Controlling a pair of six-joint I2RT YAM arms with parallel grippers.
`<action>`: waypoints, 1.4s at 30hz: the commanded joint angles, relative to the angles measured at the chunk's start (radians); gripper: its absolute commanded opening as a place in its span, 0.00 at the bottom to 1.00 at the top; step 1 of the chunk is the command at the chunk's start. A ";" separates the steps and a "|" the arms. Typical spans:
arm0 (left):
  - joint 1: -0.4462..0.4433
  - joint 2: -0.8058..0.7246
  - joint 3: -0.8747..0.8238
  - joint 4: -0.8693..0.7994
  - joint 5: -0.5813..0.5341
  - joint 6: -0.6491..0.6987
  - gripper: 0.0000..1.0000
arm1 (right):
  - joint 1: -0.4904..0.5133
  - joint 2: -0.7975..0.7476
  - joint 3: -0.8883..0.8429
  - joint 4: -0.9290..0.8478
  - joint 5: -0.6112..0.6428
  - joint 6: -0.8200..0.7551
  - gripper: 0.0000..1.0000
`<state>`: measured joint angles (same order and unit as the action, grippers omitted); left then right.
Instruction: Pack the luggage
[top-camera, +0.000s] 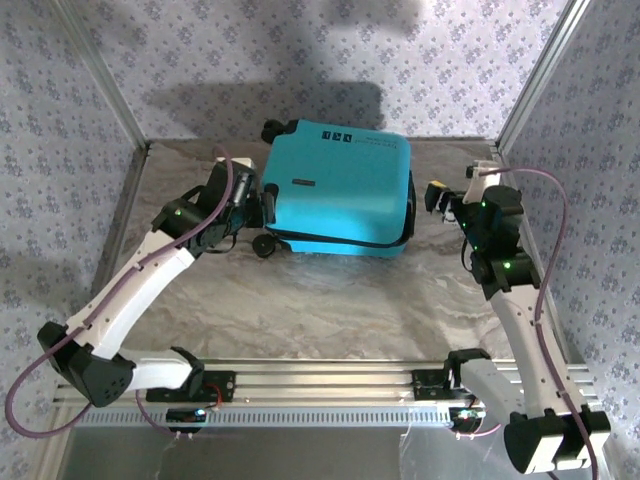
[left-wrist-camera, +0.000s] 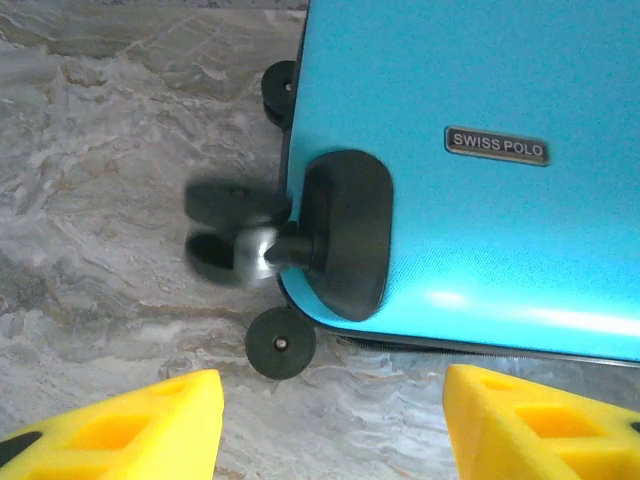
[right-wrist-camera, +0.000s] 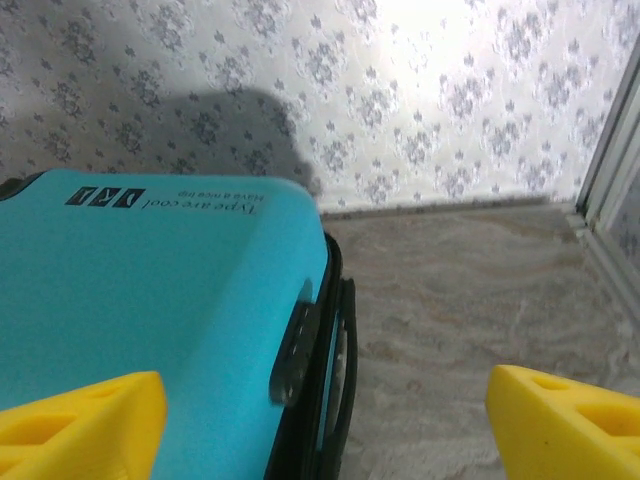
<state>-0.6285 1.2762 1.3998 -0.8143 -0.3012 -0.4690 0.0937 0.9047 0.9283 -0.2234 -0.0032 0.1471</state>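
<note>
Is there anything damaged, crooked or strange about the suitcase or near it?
Nothing looks damaged or spilled. The suitcase lies flat and shut on the table, turned a little askew to its edges. In the left wrist view one wheel is blurred; the wheel below it looks sharp.

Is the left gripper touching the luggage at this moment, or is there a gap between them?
Apart. The left wrist view shows a strip of bare table between the left gripper's yellow fingertips and the luggage, nearest wheel included.
</note>
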 joint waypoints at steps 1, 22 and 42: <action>0.024 0.025 0.017 -0.028 0.031 0.034 0.63 | -0.016 0.040 0.010 -0.112 -0.003 0.059 0.86; 0.353 0.612 0.569 -0.125 0.179 0.137 0.60 | -0.078 0.618 0.393 -0.093 -0.491 0.201 0.92; 0.179 0.592 0.322 -0.013 0.319 0.100 0.55 | 0.051 1.079 0.942 -0.489 -0.577 -0.059 0.89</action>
<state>-0.3412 1.8854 1.8091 -0.7723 -0.1215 -0.3717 0.0780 1.9278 1.7844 -0.5964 -0.4545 0.1947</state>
